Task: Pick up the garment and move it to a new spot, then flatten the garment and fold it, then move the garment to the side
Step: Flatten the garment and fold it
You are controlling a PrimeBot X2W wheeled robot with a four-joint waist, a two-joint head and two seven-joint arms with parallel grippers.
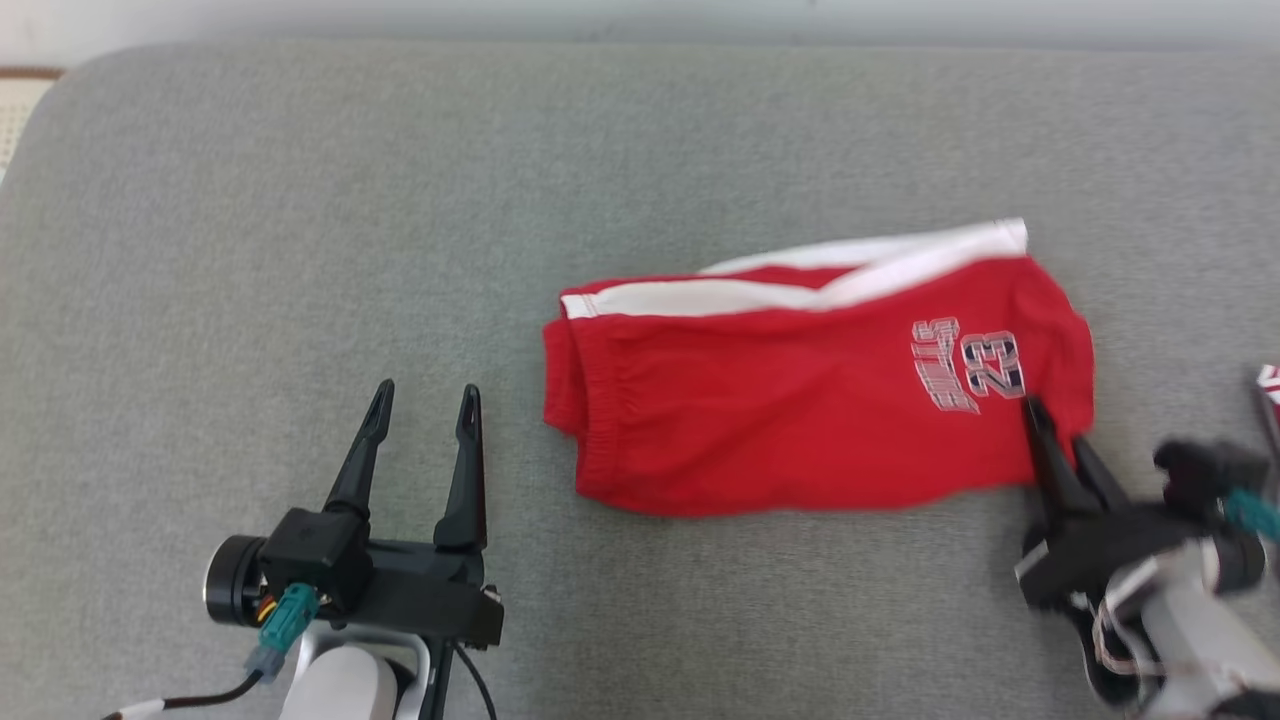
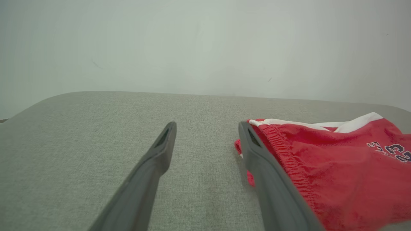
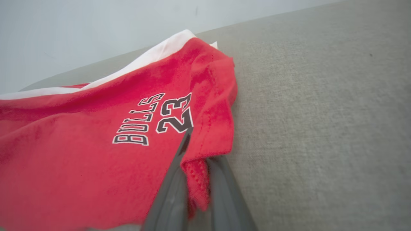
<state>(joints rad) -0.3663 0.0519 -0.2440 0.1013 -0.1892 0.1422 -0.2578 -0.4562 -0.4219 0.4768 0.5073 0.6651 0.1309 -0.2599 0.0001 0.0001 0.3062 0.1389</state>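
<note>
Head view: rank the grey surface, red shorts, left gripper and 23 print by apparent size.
1. grey surface
2. red shorts
3. left gripper, though nearness to the camera inflates it
4. 23 print

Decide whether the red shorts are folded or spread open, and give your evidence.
Folded: the red shorts lie doubled, one leg over the other, with two white side stripes stacked along the far edge.

Grey woven padded surface (image 1: 300, 250), rounded far-left corner, red shorts (image 1: 780, 420) with white stripe lying on it
</note>
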